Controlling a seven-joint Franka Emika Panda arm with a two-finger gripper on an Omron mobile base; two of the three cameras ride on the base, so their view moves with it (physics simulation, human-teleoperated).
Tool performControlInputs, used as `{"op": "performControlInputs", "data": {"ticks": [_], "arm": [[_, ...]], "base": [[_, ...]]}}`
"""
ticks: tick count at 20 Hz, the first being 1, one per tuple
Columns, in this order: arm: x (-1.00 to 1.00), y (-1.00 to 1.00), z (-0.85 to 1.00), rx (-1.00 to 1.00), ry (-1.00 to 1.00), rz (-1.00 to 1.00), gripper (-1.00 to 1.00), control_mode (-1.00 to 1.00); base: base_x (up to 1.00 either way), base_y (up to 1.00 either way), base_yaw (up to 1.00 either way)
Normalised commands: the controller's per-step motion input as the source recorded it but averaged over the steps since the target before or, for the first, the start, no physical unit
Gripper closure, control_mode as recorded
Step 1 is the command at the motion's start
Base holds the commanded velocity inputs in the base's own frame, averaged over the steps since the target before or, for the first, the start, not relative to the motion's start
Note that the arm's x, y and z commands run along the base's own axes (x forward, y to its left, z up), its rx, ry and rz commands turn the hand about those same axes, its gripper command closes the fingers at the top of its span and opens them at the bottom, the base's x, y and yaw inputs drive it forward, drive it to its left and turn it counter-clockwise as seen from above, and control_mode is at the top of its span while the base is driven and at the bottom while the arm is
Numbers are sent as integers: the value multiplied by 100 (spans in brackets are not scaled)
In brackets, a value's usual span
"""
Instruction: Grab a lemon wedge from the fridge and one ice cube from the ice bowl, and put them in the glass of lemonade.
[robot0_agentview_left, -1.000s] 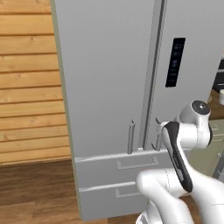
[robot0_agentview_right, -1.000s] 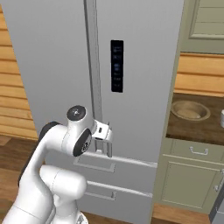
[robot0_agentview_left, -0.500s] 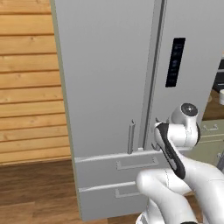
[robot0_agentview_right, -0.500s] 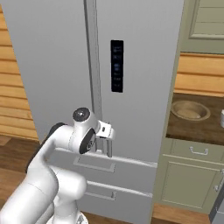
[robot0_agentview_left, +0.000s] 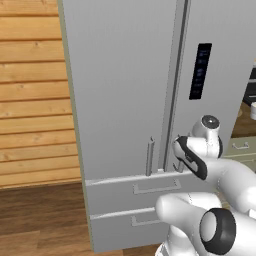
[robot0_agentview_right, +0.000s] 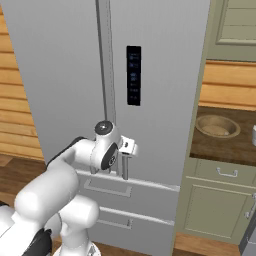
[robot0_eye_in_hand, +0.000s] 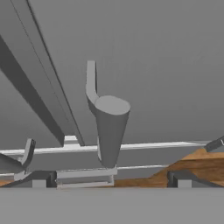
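Low against the front of the fridge (robot0_agentview_right: 165, 90), the gripper (robot0_eye_in_hand: 111, 179) stands with its two jaws spread as wide as they go, one dark fingertip (robot0_eye_in_hand: 43, 180) to each side of the upper end of the right door's vertical bar handle (robot0_eye_in_hand: 108, 131). From the hand camera the handle's rounded end hangs between the fingers, above them, and neither tip can be seen touching it; nothing is pinched. From the right base camera the hand (robot0_agentview_right: 125, 152) sits just at that handle (robot0_agentview_right: 125, 167), close above the upper drawer (robot0_agentview_right: 125, 187) and its flat pull (robot0_agentview_right: 107, 189). From the left base camera the wrist reaches in beside the seam between the two doors, at the right door's handle (robot0_agentview_left: 149, 156). Both doors are shut, and the black panel (robot0_agentview_right: 133, 75) shows on the right door. On the dark counter (robot0_agentview_right: 220, 145) to the right of the fridge rests the ice bowl (robot0_agentview_right: 216, 126), well apart from the gripper, above pale green cabinets (robot0_agentview_right: 215, 210).
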Motion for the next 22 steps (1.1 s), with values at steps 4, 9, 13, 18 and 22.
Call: {"op": "performControlInputs", "data": {"ticks": [4,9,13,18,22], "arm": [[2,-1,-21,0,2,0,-100,-100],[24,0,-33,0,1,2,-100,-100],[45,0,-10,0,0,1,-100,-100],[60,0,-8,0,0,0,-100,-100],[36,0,-19,0,0,0,-100,-100]], "base": [[0,0,0],[0,0,0],[0,0,0],[0,0,0],[0,0,0]]}}
